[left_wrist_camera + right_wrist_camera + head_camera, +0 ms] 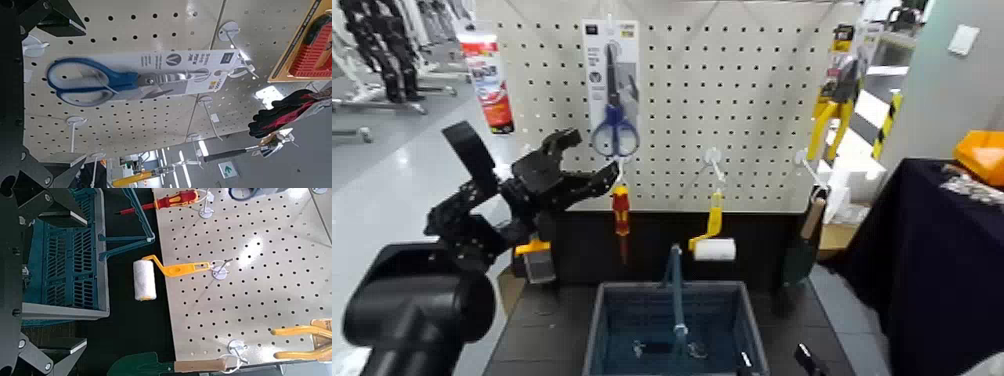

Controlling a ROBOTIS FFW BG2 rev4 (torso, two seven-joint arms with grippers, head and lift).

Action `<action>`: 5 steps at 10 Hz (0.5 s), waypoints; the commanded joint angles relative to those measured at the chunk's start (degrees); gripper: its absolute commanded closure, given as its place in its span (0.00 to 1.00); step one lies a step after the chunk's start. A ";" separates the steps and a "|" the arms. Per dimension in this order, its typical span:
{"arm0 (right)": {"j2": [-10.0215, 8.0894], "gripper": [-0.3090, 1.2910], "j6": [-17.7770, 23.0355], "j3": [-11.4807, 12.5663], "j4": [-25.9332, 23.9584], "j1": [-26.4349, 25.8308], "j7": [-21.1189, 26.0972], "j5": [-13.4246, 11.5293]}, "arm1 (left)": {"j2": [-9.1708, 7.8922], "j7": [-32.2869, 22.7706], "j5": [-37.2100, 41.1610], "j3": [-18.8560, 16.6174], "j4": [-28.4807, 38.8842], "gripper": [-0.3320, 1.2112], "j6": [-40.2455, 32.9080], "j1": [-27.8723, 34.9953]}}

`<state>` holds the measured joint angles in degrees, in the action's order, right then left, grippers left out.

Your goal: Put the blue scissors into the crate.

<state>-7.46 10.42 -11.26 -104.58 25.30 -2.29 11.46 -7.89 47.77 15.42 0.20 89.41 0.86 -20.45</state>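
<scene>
My left tool's dark frame [17,94] fills one edge of this view; I cannot tell how its fingers stand. Just beyond it the blue scissors [94,78] hang flat on their white card [184,66] against the pegboard [149,117], card hooked on a white peg [244,69]. More white pegs [229,31] stud the board, and red-and-black gloves [286,113] hang farther off

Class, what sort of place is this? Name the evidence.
Probably a mock hardware-shop display: a white pegboard hung with carded blue scissors, yellow pliers and a paint roller, above a crate.
</scene>
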 commanded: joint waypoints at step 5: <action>-0.01 0.33 0.04 -0.34 0.35 -0.43 -0.44 0.58 | -1.95 1.97 0.66 5.07 -5.83 0.36 -3.50 -9.52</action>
<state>-7.47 10.43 -11.53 -104.29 24.96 -2.79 12.00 -9.68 49.70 16.13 4.86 84.18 -2.37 -29.20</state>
